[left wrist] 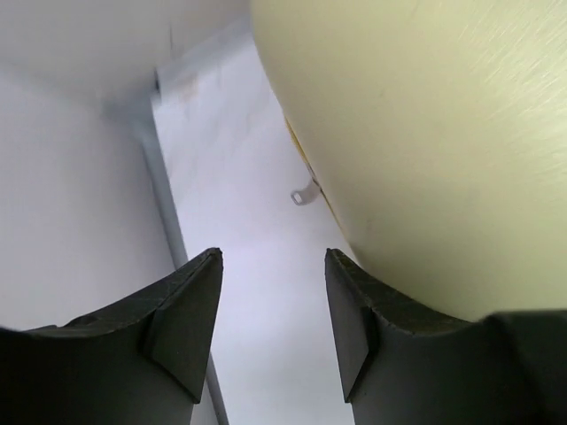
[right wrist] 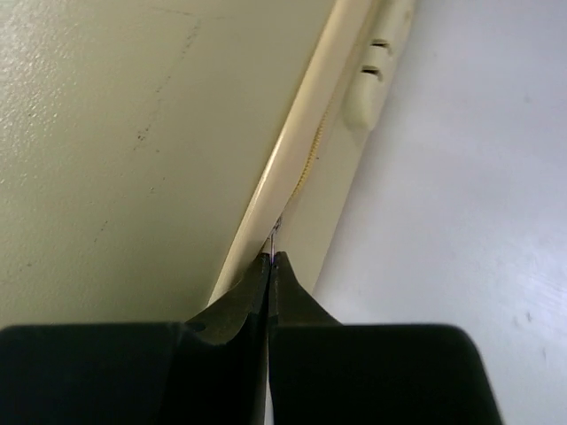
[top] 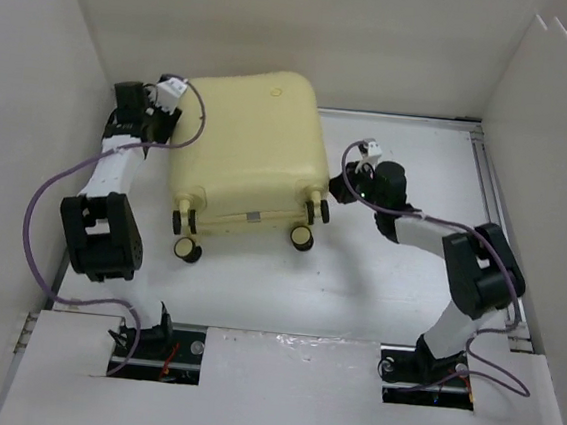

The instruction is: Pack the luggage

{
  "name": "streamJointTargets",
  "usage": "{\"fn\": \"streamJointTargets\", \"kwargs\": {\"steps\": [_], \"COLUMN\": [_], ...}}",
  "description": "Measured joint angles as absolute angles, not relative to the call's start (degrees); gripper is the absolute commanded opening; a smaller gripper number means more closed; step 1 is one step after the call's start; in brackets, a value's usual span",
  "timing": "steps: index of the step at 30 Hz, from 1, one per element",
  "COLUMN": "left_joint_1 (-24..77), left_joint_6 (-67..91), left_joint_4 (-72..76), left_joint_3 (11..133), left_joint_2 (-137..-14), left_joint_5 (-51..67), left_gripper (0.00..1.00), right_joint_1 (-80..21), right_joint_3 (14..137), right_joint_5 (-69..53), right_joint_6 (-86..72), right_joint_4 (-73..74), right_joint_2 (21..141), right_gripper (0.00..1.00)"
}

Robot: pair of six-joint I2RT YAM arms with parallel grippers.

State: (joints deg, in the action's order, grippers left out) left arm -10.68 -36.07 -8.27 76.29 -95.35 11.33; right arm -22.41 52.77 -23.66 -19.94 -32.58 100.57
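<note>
The luggage, a pale yellow hard-shell suitcase, lies shut and flat at the back middle of the table, wheels toward me. My right gripper is at its right side, shut on a thin metal zipper pull at the seam between the shells; the fingertips are pressed together. My left gripper is open and empty beside the suitcase's back left corner. In the left wrist view the shell curves at the right, and another zipper pull sticks out ahead.
White cardboard walls stand at the left, back and right. A metal rail runs along the table's left edge, close to my left gripper. Bare white table lies in front of and right of the suitcase.
</note>
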Motion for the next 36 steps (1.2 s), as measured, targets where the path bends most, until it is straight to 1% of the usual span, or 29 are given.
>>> {"fn": "streamJointTargets", "kwargs": {"steps": [4,7,8,9,10,12,14,15,18,21,25,28,32,36], "left_joint_1": [-2.1,2.3,3.8,5.0,6.9,10.3,13.7,15.2,16.4,13.0,4.4,3.7,5.2,5.1], "left_joint_6": [-40.4,-41.5,-40.6,-39.0,-36.5,-33.0,-30.7,-30.2,-32.1,-38.7,-51.4,-59.7,-60.5,-57.8], "left_joint_4": [-6.2,-5.9,-5.4,-5.1,-5.5,-6.8,-8.6,-10.2,-17.9,-26.1,-40.2,-49.7,-54.6,-54.4], "left_joint_3": [95.0,109.4,113.9,117.1,119.5,120.2,117.7,115.7,110.2,103.8,94.5,88.3,80.5,76.2], "left_joint_2": [-108.4,-118.0,-120.7,-122.3,-123.0,-122.2,-119.5,-117.4,-109.4,-98.2,-81.4,-71.3,-64.6,-64.9], "left_joint_5": [13.3,16.4,18.1,20.2,23.1,27.0,29.4,30.1,30.6,31.3,30.6,31.3,33.4,34.3], "left_gripper": [0.52,0.59,0.63,0.71,0.77,0.84,0.92,0.94,0.97,0.99,1.0,1.0,1.0,1.0], "right_joint_1": [-27.6,-33.8,-35.8,-37.3,-38.9,-41.8,-44.1,-44.7,-45.2,-45.1,-45.5,-46.0,-46.9,-47.4], "right_joint_3": [41.2,37.0,36.6,36.6,36.6,37.0,38.3,39.0,40.2,40.8,42.1,43.4,45.0,45.4], "right_joint_5": [-15.3,-9.6,-9.1,-9.2,-9.8,-11.7,-12.7,-13.0,-13.5,-13.9,-13.9,-13.9,-13.4,-12.3], "right_joint_6": [-18.8,-18.4,-18.4,-18.8,-19.3,-20.4,-21.1,-21.6,-23.5,-25.1,-25.7,-26.0,-26.2,-26.4], "right_joint_4": [-31.0,-26.4,-24.9,-24.1,-24.0,-25.4,-27.0,-27.5,-28.3,-29.0,-29.2,-30.0,-29.9,-29.5], "right_joint_2": [89.0,82.2,81.1,80.8,81.0,82.5,84.7,85.7,87.7,89.1,90.5,92.1,93.4,93.5], "right_gripper": [0.0,0.0,0.0,0.0,0.0,0.0,0.0,0.0,0.0,0.0,0.0,0.0,0.0,0.0]}}
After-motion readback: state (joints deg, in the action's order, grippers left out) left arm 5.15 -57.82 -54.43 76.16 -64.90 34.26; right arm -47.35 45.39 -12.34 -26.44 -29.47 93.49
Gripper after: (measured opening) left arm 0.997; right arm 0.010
